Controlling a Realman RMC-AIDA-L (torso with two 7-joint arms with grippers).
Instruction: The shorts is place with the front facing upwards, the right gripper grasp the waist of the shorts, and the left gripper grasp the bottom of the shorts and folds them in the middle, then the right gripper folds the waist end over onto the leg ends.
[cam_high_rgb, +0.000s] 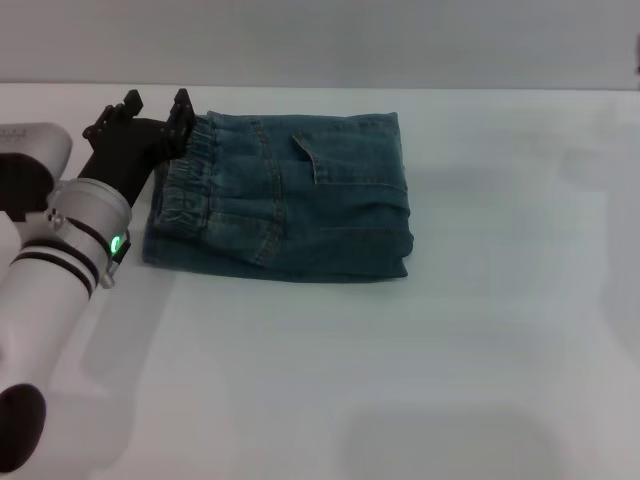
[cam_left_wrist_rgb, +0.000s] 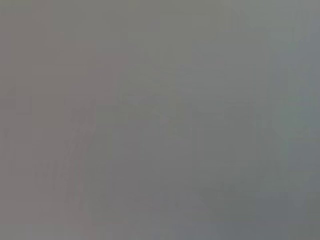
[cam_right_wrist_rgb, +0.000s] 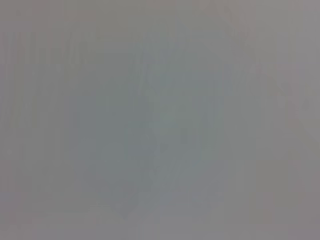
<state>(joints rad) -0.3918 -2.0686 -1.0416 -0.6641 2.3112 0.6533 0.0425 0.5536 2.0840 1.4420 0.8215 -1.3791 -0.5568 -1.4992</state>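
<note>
Beside the shorts (cam_high_rgb: 285, 205) waistband edge, left gripper (cam_high_rgb: 152, 112), jaws apart

left wrist view: uniform grey blur, nothing identifiable
right wrist view: same, pale grey blur, nothing identifiable
right gripper: not in any view
left arm (cam_high_rgb: 60, 260): cut off by left and bottom edges of head view
shorts (cam_high_rgb: 300, 200): folded, lower layers hidden; leg ends can't be picked out
waist (cam_high_rgb: 185, 190): far-left corner hidden behind left gripper (cam_high_rgb: 152, 105)
</note>
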